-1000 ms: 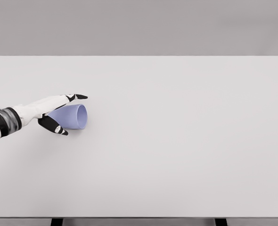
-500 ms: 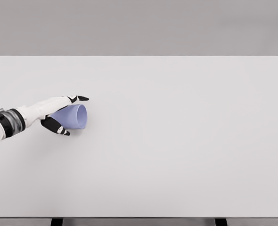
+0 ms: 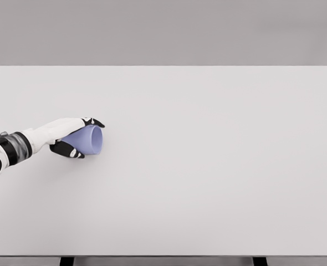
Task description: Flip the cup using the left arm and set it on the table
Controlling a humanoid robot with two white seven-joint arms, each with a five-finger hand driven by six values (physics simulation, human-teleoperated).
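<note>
A pale blue cup lies on its side on the white table, its open mouth facing right. My left hand comes in from the left edge and wraps the cup's body: the fingers curl over its top near the rim, and the thumb presses against its near side. The cup's base is hidden behind the palm. The right arm does not show anywhere in the head view.
The table's left edge runs close to my left forearm. A plain grey wall stands behind the table.
The left fingers have curled down from an outstretched pose onto the cup, and the thumb has closed in. The hand and cup have shifted slightly.
</note>
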